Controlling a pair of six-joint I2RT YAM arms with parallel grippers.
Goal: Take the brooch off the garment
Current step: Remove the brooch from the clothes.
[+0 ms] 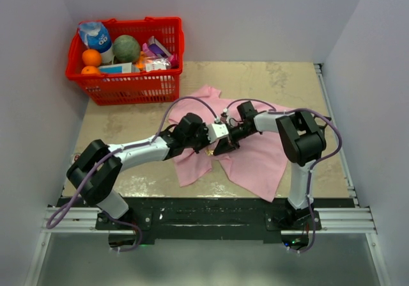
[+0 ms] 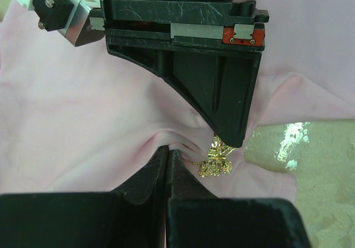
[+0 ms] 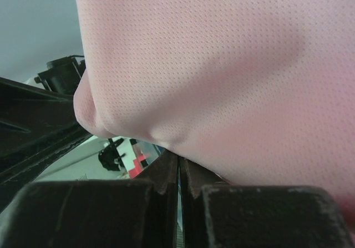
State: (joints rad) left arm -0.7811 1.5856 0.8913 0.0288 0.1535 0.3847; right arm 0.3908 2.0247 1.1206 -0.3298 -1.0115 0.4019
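At table centre: one brooch [image 2: 213, 162], gold-white, on one pink garment [image 1: 255, 161], beside a bare patch of table [image 2: 310, 176].
Grippers: two. The left gripper [image 2: 168, 152] is closed, pinching a garment fold just beside the brooch. The right gripper [image 2: 230, 138] is closed, its tip at the brooch's top.
Hidden: from overhead the arms partly cover the brooch, and the right wrist view shows only cloth.
Beyond: one red basket [image 1: 128, 89].

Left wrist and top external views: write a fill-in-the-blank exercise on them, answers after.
The garment is ___ in colour. The brooch on it is ___ in colour. The left gripper is ___ on a fold of the garment. The basket is ___ in colour.
Missing words: pink; gold; shut; red.
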